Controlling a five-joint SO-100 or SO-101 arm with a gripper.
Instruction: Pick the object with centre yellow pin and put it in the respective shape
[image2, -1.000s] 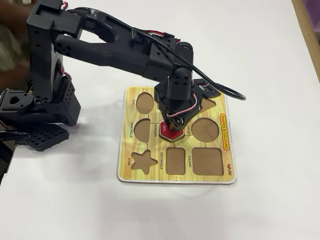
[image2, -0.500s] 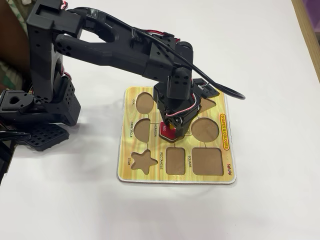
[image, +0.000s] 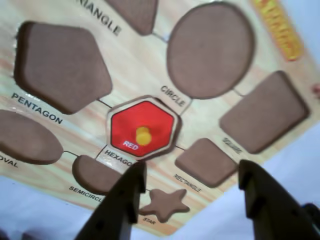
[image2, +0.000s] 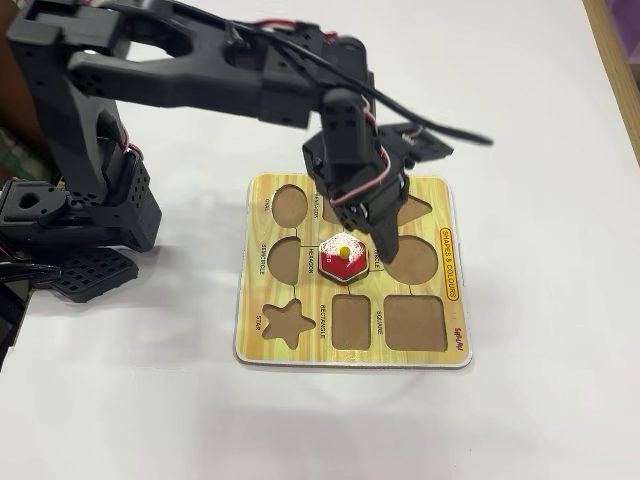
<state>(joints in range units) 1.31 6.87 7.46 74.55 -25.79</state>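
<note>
The gripper (image: 192, 175) hung spread and empty above the board (image2: 440, 195). Between and beyond its fingertips, the red hexagon piece (image: 143, 128) sat raised and askew on the HEXAGON cut-out (image: 172, 127), clear of both fingers, with empty cut-outs around.

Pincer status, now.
Pincer: open, holding nothing; the red hexagon sits askew on its cut-out on the board.
</note>
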